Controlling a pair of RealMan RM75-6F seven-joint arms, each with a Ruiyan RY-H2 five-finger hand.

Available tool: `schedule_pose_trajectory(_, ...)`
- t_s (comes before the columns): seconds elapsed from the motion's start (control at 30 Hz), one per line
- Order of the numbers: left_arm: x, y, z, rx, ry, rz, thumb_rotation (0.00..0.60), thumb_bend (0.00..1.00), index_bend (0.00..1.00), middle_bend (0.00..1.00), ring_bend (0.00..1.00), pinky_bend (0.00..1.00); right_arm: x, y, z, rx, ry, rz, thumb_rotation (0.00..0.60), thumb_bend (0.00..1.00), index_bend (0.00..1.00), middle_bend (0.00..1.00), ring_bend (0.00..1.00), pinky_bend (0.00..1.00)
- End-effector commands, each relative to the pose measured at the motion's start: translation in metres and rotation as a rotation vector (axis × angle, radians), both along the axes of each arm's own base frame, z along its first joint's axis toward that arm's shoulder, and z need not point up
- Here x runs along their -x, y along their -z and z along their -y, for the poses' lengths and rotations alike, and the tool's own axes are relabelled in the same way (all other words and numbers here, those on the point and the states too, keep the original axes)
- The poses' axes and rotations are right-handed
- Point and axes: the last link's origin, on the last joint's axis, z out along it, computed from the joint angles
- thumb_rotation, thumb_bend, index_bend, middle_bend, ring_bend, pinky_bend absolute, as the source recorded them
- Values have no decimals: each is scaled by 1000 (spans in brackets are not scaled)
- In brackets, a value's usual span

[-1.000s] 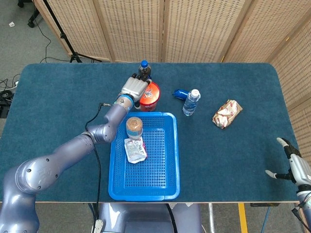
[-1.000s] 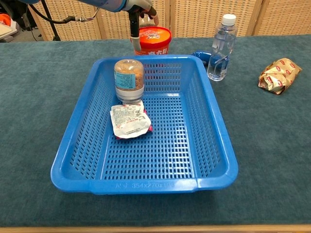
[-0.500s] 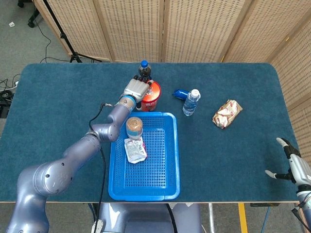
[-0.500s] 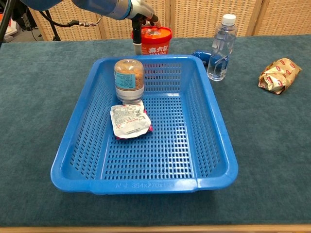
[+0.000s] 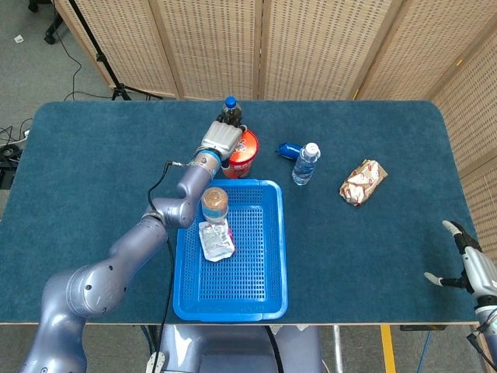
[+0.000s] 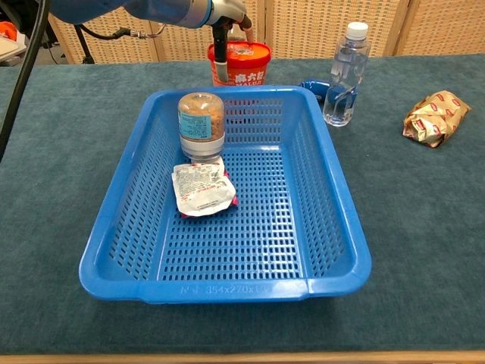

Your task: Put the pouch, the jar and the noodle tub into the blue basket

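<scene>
Head view: left hand [image 5: 223,139] draped over noodle tub [image 5: 242,153], just behind blue basket [image 5: 268,256]; grip not clear. Jar [image 5: 214,203] and pouch [image 5: 216,239] already inside. Right hand [image 5: 467,263] spread, idle.

Chest view: fingers [image 6: 220,51] down the tub's front, apparently clasping it. Best to lift clear of the rim, set down in bare mesh beside the jar.

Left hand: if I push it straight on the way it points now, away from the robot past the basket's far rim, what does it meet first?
The noodle tub. The left hand is already at its near-left side, fingers on or almost on it. A dark bottle stands just beyond; depth between them is unclear.
</scene>
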Motion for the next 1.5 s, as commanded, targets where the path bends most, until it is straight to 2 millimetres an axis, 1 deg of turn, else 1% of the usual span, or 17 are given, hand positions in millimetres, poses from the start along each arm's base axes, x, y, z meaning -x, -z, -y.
schedule_pose_trajectory(0.03, 5, 6, 1, 13, -2, -20, 600, 114, 0, 0, 0, 0, 0, 0, 0, -1, 2, 1, 600, 156, 0, 0, 0, 0)
schedule_pose_trajectory(0.2, 6, 11, 0, -3, -8, -13, 600, 114, 0, 0, 0, 0, 1, 0, 0, -2, 6, 2, 600, 156, 0, 0, 0, 0)
schedule_pose_trajectory(0.43, 1, 5, -4, -46, -5, 30, 600, 114, 0, 0, 0, 0, 2, 1, 1, -6, 7, 3, 600, 156, 0, 0, 0, 0)
schedule_pose_trajectory(0.77, 1, 0, -6, -82, 4, 56, 600, 114, 0, 0, 0, 0, 1, 1, 0, -7, 4, 3, 600, 156, 0, 0, 0, 0)
schedule_pose_trajectory(1.0, 9, 9, -3, -53, -10, 31, 600, 131, 0, 0, 0, 0, 2, 1, 1, -5, 7, 4, 600, 156, 0, 0, 0, 0)
schedule_pose_trajectory(1.07, 13, 14, -2, -34, -19, 20, 600, 148, 0, 0, 0, 27, 2, 1, 1, -5, 8, 4, 600, 156, 0, 0, 0, 0)
schedule_pose_trajectory(1.13, 17, 20, 1, -15, -31, 11, 600, 175, 0, 0, 0, 99, 2, 1, 1, -6, 9, 4, 600, 156, 0, 0, 0, 0)
schedule_pose_trajectory(1.17, 19, 23, 2, -8, -35, 4, 600, 206, 0, 0, 0, 154, 2, 1, 1, -7, 9, 4, 600, 156, 0, 0, 0, 0)
schedule_pose_trajectory(1.2, 20, 25, 3, -9, -35, -3, 600, 248, 21, 0, 0, 201, 3, 1, 1, -7, 10, 4, 600, 156, 0, 0, 0, 0)
schedule_pose_trajectory(1.23, 21, 26, 3, -14, -34, -5, 600, 279, 62, 0, 2, 228, 3, 1, 1, -7, 11, 4, 600, 156, 0, 0, 0, 0)
schedule_pose_trajectory(1.27, 21, 27, 4, -22, -34, -3, 600, 323, 163, 2, 22, 261, 3, 1, 1, -6, 11, 4, 600, 156, 0, 0, 0, 0)
schedule_pose_trajectory(1.3, 21, 27, 4, -28, -33, -1, 600, 360, 298, 23, 59, 289, 3, 1, 1, -6, 12, 3, 600, 156, 0, 0, 0, 0)
schedule_pose_trajectory(1.33, 21, 27, 3, -41, -31, 3, 600, 381, 385, 46, 92, 310, 3, 1, 1, -7, 12, 3, 600, 156, 0, 0, 0, 0)
schedule_pose_trajectory(1.37, 21, 25, 3, -58, -28, 7, 600, 411, 485, 97, 145, 339, 3, 1, 1, -7, 11, 3, 600, 156, 0, 0, 0, 0)
schedule_pose_trajectory(1.4, 20, 25, 3, -69, -26, 11, 600, 438, 553, 158, 186, 364, 3, 1, 1, -7, 10, 3, 600, 156, 0, 0, 0, 0)
schedule_pose_trajectory(1.5, 16, 16, 0, -136, -19, 53, 600, 486, 649, 267, 250, 407, 2, 1, 0, -7, 5, 2, 600, 156, 0, 0, 0, 0)
